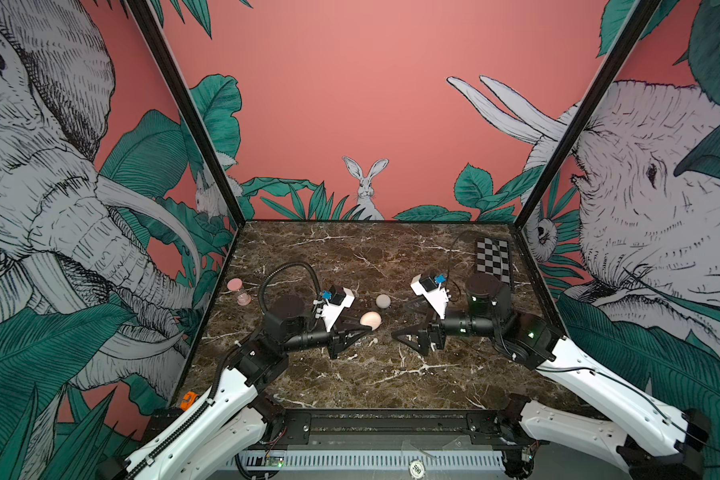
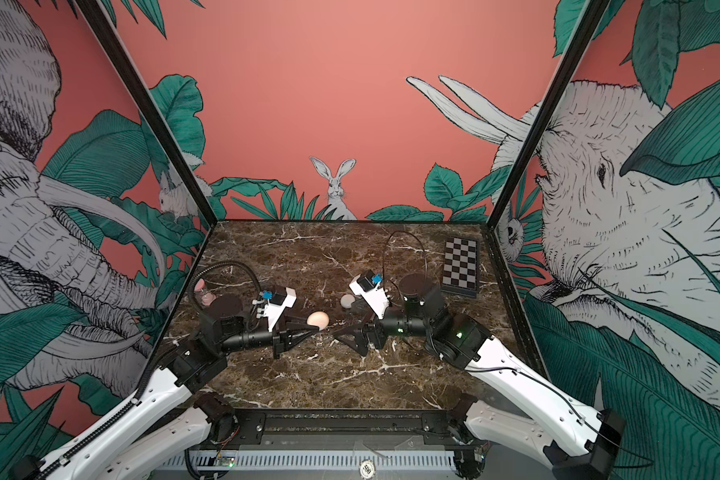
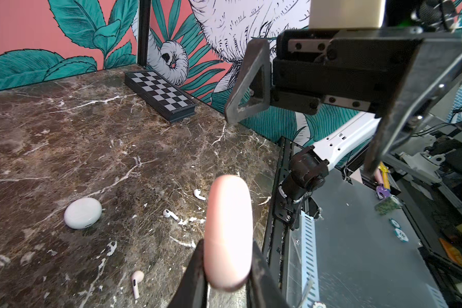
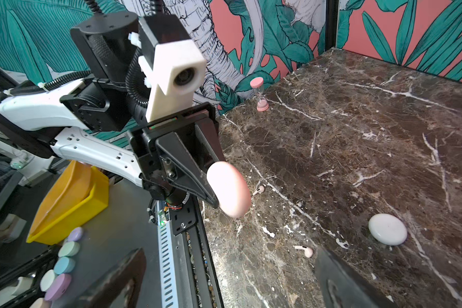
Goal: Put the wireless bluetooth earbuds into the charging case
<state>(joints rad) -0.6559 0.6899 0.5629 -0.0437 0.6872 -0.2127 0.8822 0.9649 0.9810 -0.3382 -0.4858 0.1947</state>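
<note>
The left gripper [image 1: 366, 328] pinches the pink case [image 1: 371, 319], a smooth matte oval like a pebble, held on edge between two black fingers near the middle of both top views. The right gripper [image 1: 399, 323] faces it from the right, its triangular black fingers spread wide around bare air.

Just up and right of the pink case, a glossy, rounded white case [image 1: 383, 301] lies flat on the table [image 1: 350, 257], a brown marble slab with white veins.

The earbuds are loose on the stone, outside either case. The left wrist view shows two white buds [image 3: 170, 214] with short stems and one pink bud [image 3: 137, 282].

A pink hourglass [image 1: 239, 291] stands at the table's left edge. A flat checkerboard [image 1: 493, 257] lies at its upper right.
</note>
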